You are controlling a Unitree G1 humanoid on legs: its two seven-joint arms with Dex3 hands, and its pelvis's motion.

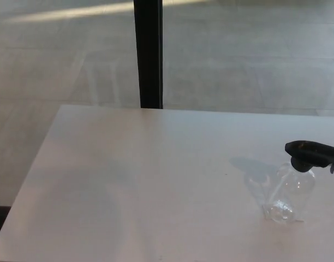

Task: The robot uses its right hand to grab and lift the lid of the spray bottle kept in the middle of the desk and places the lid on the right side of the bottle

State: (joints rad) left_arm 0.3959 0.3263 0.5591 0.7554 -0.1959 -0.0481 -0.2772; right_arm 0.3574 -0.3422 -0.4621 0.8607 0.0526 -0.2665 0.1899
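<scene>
The left part of the head view is taken up by grey floor seen past the edge of a white desk, whose left edge runs on a slant from the lower left corner up toward the middle. Neither of the robot's hands shows anywhere, so nothing can be said of how their fingers are set. Just left of centre, behind the desk's far edge, a dark upright post rises to the top of the picture, with a pale band of light on the floor to its left. The middle of the desk is plain white with only a faint shading. Further right lies a soft grey shadow on the desk surface, and just beside it, near the right edge of the picture, stands the clear spray bottle, leaning somewhat as seen from above. Its black lid, a trigger-type spray head, sits on the neck of the bottle and reaches to the picture's right edge
</scene>
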